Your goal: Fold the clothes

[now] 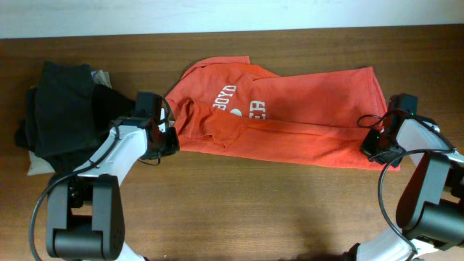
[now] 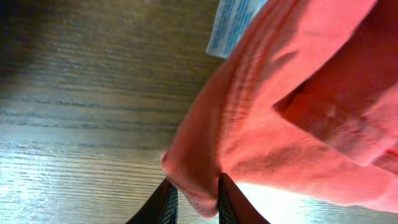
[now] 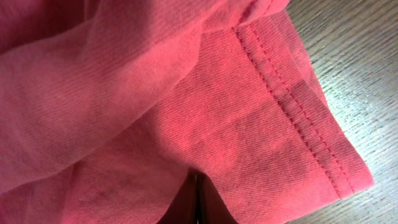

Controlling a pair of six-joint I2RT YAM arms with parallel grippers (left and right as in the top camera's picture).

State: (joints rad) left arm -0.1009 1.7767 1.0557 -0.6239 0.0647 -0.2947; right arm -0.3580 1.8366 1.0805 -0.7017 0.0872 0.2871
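I am pinching the red-orange T-shirt (image 1: 290,123), lying on the desk (image 1: 232,210) with its long axis stretching between my left fingers (image 1: 168,138), closing on its shoulder end, and right fingers (image 1: 378,145), closed on its hem corner.

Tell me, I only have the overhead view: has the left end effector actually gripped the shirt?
Observer: Not yet. The left wrist view shows the left end effector still closing on a fold of the T-shirt between its fingers.
Operator: And the right?
Observer: The right wrist view shows the right end effector shut on cloth just inside the double-stitched hem.
Operator: Anything else?
Observer: A pale blue printed label shows at the T-shirt's edge, above the left fingers.
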